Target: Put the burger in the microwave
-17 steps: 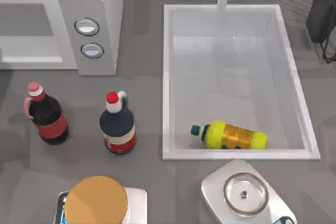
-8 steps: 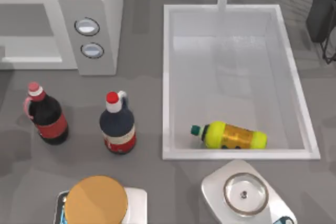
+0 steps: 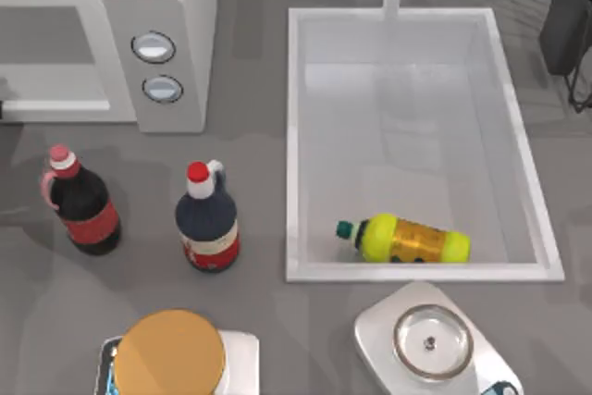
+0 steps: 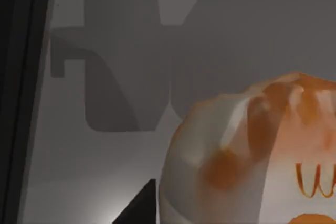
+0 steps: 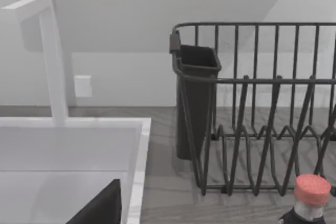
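The burger (image 4: 252, 156) is a pale bun with orange markings; either gripper's state cannot be told.

Microwave (image 3: 111, 34) at bench (image 3: 250, 136) far-left corner. Sink (image 3: 296, 136) right of it, bottle (image 3: 407, 240) lying in sink by near wall. Two upright bottles (image 3: 81, 203) (image 3: 207, 219) in front of microwave, side by side. Disc (image 3: 170, 354) at near edge, scale (image 3: 427, 341) near edge right. Rack (image 5: 252, 108) far-right corner.
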Robot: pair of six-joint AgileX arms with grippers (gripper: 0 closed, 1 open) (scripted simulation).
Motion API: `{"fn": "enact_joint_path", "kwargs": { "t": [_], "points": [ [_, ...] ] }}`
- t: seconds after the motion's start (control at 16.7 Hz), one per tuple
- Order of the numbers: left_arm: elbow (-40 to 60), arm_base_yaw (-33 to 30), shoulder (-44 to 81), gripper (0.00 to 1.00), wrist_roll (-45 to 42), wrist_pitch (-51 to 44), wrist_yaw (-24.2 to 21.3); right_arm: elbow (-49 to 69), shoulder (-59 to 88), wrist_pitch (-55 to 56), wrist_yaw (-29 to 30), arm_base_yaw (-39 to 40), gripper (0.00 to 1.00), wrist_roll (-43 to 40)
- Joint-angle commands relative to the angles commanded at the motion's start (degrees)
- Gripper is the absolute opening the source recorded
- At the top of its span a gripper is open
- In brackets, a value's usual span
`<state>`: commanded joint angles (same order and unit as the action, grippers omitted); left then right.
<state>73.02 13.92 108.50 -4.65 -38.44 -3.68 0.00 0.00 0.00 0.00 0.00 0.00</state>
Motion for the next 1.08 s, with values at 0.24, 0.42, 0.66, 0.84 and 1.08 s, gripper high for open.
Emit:
{"fn": "enact_joint_path", "kwargs": {
  "t": [0.24, 0.42, 0.66, 0.84, 1.08],
  "points": [
    [-4.07, -0.28, 3.69, 0.00, -0.27, 25.54, -2.51, 0.00, 0.00, 0.00, 0.00, 0.00, 1.00, 0.00],
    [-8.17, -0.64, 5.84, 0.00, -0.45, 46.11, -4.44, 0.00, 0.00, 0.00, 0.00, 0.00, 1.00, 0.00],
    [-14.56, -1.24, 8.37, 0.00, -0.64, 69.12, -6.92, 0.00, 0.00, 0.00, 0.00, 0.00, 1.00, 0.00],
    [-19.00, -1.63, 10.21, 0.00, -0.76, 80.63, -8.51, 0.00, 0.00, 0.00, 0.00, 0.00, 1.00, 0.00],
    [-22.34, -1.89, 11.97, 0.00, -0.84, 87.50, -9.71, 0.00, 0.00, 0.00, 0.00, 0.00, 1.00, 0.00]
  ]
}}
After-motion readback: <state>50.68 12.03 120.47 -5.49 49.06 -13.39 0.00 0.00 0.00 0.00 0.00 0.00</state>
